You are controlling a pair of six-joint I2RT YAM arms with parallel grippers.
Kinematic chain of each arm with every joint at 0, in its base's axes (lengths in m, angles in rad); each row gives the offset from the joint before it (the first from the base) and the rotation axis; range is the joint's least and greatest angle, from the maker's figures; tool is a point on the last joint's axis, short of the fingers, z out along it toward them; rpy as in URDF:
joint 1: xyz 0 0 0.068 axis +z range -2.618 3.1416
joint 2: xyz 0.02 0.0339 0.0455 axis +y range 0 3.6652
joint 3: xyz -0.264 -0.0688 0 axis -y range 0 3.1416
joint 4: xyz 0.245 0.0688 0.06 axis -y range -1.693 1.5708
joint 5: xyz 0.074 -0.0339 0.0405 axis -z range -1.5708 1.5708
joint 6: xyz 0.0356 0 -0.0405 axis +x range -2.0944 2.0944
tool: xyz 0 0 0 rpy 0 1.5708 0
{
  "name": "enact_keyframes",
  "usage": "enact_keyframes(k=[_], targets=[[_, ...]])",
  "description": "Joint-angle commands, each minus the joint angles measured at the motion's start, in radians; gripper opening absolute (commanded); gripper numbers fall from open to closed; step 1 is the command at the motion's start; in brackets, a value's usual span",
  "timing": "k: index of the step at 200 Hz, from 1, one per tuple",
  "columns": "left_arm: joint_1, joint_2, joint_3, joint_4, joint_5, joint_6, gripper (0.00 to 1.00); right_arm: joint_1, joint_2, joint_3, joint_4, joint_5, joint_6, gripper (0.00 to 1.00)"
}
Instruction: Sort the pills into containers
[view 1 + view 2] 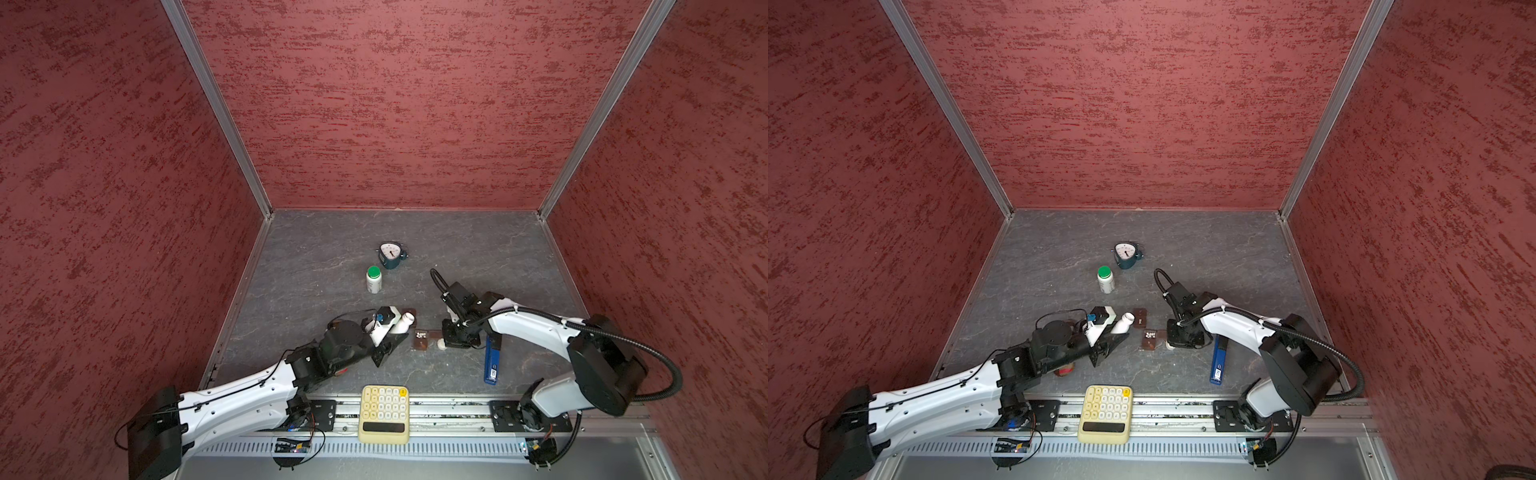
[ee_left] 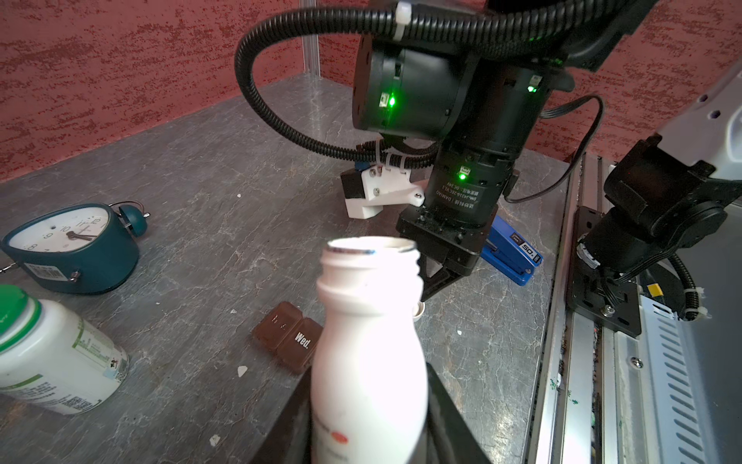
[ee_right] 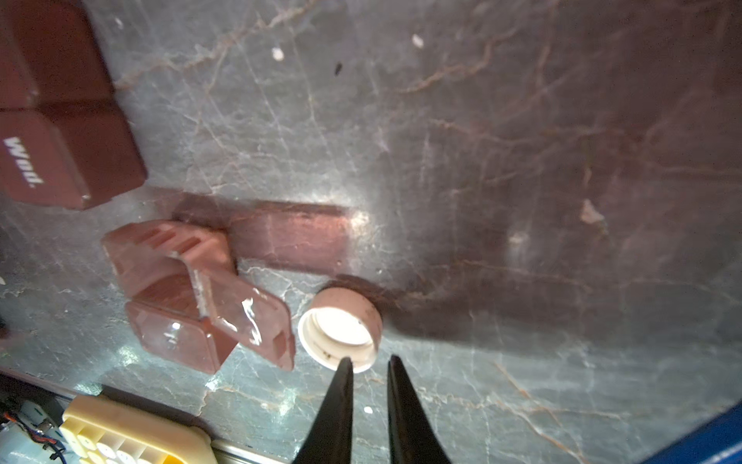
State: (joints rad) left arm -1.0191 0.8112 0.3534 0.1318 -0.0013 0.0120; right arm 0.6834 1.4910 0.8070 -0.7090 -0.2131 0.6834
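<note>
Nearest the front rail, well short of both jaws, sits a cream plastic calculator [image 1: 384, 413], which has no part in the sorting. The left jaws are clamped on the lower body of a small all-white plastic bottle [image 2: 367, 353]. It is tipped forward with its threaded mouth uncapped, and what is inside cannot be seen. Its white screw cap [image 3: 341, 333] lies open side up on the grey stone-patterned table [image 1: 316, 257], right at the right jaws. Their black fingertips [image 3: 341, 385] stand a narrow slit apart, one over the cap's rim and one outside it. I cannot tell whether they pinch that rim or only hover.

Between the two pairs of jaws, just beside the cap, lies the open dark brown plastic pill-box piece [image 3: 176, 305] with its translucent lid flipped up. In a top view, tiny white pills [image 1: 422, 333] seem to speckle one cell (they are too small to be sure). Just beyond the bottle's mouth lies the closed brown pill-box piece [image 2: 289, 337], marked "Wed.".

The pills look light, hard and quick to roll or bounce, so pouring low over a cell should suit them better than pinching. The box pieces look light and slick and would likely skate if nudged. They are best held across the firm side walls, not by the thin hinged lid.

Farther off, a blue stapler [image 1: 491, 361] lies on the outer side of the right jaws. A white bottle with a green cap [image 1: 373, 281] and a teal alarm clock [image 1: 391, 255] stand well beyond the left jaws.
</note>
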Motion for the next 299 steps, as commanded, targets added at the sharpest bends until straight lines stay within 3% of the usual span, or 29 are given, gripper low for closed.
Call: enact_keyframes(k=[1, 104, 274, 299], targets=[[0.007, -0.020, -0.010, -0.004, 0.001, -0.006, 0.00, -0.005, 0.013, 0.019, 0.017, 0.022, -0.003, 0.17], [0.006, -0.020, -0.014, -0.003, 0.001, -0.007, 0.00, -0.021, 0.023, -0.006, 0.006, 0.081, -0.008, 0.13], [0.008, -0.007, 0.005, -0.009, 0.005, -0.002, 0.00, -0.114, -0.006, -0.131, 0.084, 0.058, -0.085, 0.17], [0.009, -0.006, 0.009, -0.009, 0.007, -0.003, 0.00, -0.131, -0.014, -0.140, 0.084, 0.054, -0.101, 0.13]])
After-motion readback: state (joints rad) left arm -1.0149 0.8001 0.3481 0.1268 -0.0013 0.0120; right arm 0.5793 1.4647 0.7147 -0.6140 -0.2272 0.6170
